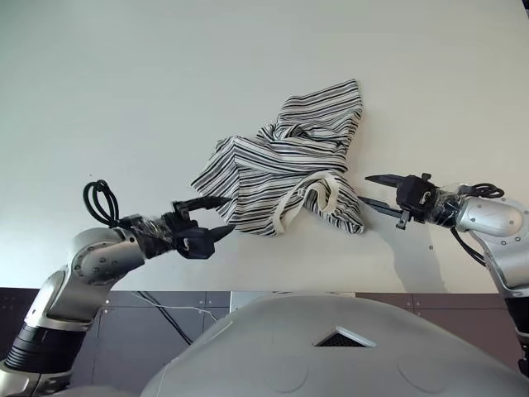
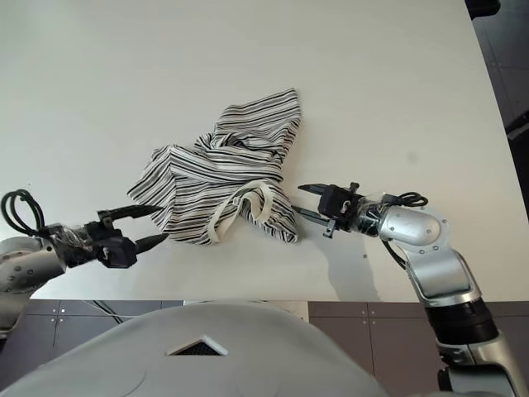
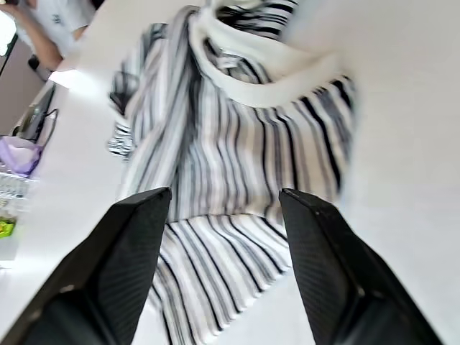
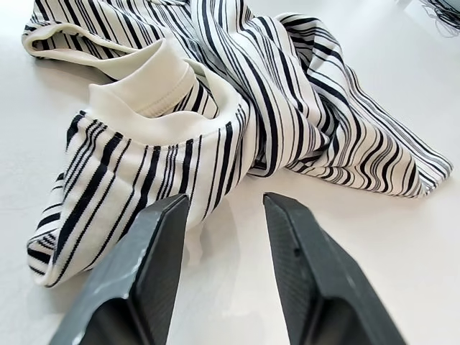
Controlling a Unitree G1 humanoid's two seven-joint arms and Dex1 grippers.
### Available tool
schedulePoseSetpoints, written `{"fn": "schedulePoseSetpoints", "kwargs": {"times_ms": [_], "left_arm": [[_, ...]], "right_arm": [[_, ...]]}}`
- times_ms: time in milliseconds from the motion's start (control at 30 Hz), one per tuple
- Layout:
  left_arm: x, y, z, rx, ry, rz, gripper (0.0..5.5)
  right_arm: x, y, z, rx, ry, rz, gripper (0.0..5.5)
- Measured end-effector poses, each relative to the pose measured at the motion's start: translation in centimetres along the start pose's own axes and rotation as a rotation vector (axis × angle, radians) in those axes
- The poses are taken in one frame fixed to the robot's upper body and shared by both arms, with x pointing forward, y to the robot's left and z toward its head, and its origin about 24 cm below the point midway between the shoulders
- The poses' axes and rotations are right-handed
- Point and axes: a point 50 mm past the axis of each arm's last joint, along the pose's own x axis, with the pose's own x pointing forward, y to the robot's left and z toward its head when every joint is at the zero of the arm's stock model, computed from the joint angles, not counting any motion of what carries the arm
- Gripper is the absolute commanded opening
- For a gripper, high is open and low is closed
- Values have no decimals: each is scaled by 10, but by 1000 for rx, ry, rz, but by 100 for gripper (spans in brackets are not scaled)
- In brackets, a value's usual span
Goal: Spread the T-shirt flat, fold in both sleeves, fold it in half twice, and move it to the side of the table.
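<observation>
A black-and-white striped T-shirt (image 1: 285,161) with a cream collar (image 1: 307,194) lies crumpled in a heap on the white table (image 1: 124,83). My left gripper (image 1: 220,217) is open at the shirt's near left edge, its fingertips (image 3: 147,208) almost at the fabric (image 3: 230,158). Just off the shirt's near right corner is my right gripper (image 1: 368,189), also open and holding nothing. In the right wrist view the fingers (image 4: 154,230) point at the collar (image 4: 154,97) from close by.
The table's near edge (image 1: 273,291) runs just behind both grippers. Bare tabletop surrounds the shirt to the left, right and far side. A black cable loop (image 1: 99,203) sticks up from my left forearm.
</observation>
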Motion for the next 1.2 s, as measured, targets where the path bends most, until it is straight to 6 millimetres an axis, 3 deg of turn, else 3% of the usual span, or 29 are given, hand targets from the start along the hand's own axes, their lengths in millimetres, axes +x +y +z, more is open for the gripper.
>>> {"fn": "schedulePoseSetpoints", "kwargs": {"times_ms": [267, 567, 1100, 1200], "left_arm": [[8, -10, -10, 196, 15, 35, 278], [25, -7, -5, 229, -33, 66, 278], [37, -8, -3, 186, -62, 30, 13], [37, -6, -3, 171, -64, 32, 13]], "right_arm": [[5, 1, 9, 64, -56, -23, 191], [12, -1, 13, 49, -77, -42, 191], [17, 0, 13, 20, -62, -48, 196], [16, 2, 12, 26, -59, -46, 196]]}}
